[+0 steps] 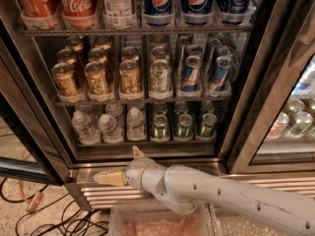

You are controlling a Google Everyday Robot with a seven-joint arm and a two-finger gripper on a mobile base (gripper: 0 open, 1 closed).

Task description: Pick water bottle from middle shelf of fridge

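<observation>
The gripper (116, 164) hangs low and left of centre in the frame, before the slatted base of the fridge (248, 132); its two fingers are spread wide, one pointing left, one up, pinching nothing. The water bottle (135, 124) stands above it on the bottom shelf (123, 142), rightmost of three clear bottles; green cans (184, 126) stand just to its right.

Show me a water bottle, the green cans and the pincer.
water bottle (135, 128), camera view, ribbed body.
green cans (185, 120), camera view, middle can's top.
pincer (119, 165), camera view, below the fridge (241, 97) opening, between its fingertips.
</observation>
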